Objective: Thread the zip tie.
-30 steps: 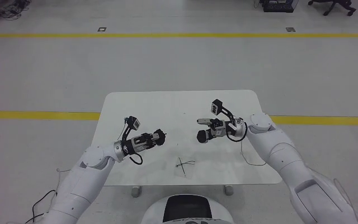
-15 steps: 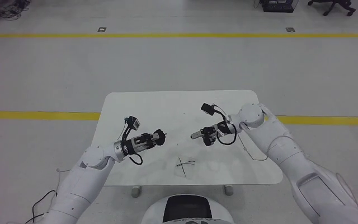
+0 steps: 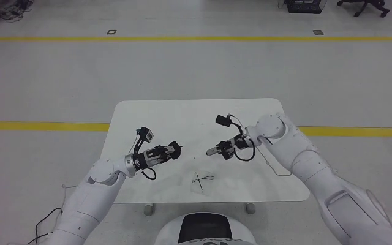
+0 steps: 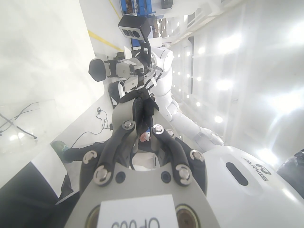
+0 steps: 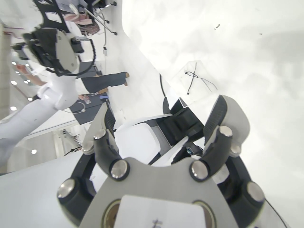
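White tabletop: the thin black plastic zip tie lies crossed near its front edge, robot-ward of both grippers. The spread right gripper hangs nearer than the pressed-together left gripper.

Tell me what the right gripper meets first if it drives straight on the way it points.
Probably the tabletop: the right gripper, open, points slantwise down at it, nothing between.

Right pincer (fingers spread wide) faces the zip tie on the table.
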Motion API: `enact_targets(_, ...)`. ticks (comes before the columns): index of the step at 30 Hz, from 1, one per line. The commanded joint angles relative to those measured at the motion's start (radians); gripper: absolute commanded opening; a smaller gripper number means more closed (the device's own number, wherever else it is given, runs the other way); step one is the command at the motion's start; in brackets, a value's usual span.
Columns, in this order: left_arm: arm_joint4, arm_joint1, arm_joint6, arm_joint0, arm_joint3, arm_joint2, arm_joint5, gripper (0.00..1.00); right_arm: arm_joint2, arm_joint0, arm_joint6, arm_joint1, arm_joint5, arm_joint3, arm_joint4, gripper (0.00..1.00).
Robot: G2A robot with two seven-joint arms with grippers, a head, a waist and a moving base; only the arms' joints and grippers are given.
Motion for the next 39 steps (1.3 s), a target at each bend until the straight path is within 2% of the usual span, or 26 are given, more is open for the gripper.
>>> enact_targets(1,0.000,0.000,0.000,0.000,0.000,0.000,0.000,0.00,-0.027,0.006,-0.004,-0.001,0.035,-0.032,-0.090,1.00)
enact_targets(5,0.000,0.000,0.000,0.000,0.000,0.000,0.000,0.00,-0.081,0.014,-0.003,-0.006,0.072,-0.086,-0.222,1.00)
enact_targets(17,0.000,0.000,0.000,0.000,0.000,0.000,0.000,0.00,-0.081,0.014,-0.003,-0.006,0.072,-0.086,-0.222,1.00)
enact_targets(19,0.000,0.000,0.000,0.000,0.000,0.000,0.000,0.00,-0.094,0.009,-0.028,-0.007,0.076,-0.112,-0.268,1.00)
enact_targets(25,0.000,0.000,0.000,0.000,0.000,0.000,0.000,0.00,-0.153,0.038,0.011,-0.021,0.117,-0.176,-0.387,1.00)
enact_targets(30,0.000,0.000,0.000,0.000,0.000,0.000,0.000,0.00,-0.209,0.066,0.047,-0.044,0.133,-0.179,-0.446,1.00)
enact_targets(32,0.000,0.000,0.000,0.000,0.000,0.000,0.000,0.00,-0.241,0.078,0.065,-0.052,0.117,-0.185,-0.495,1.00)
enact_targets(39,0.000,0.000,0.000,0.000,0.000,0.000,0.000,0.00,-0.241,0.078,0.065,-0.052,0.117,-0.185,-0.495,1.00)
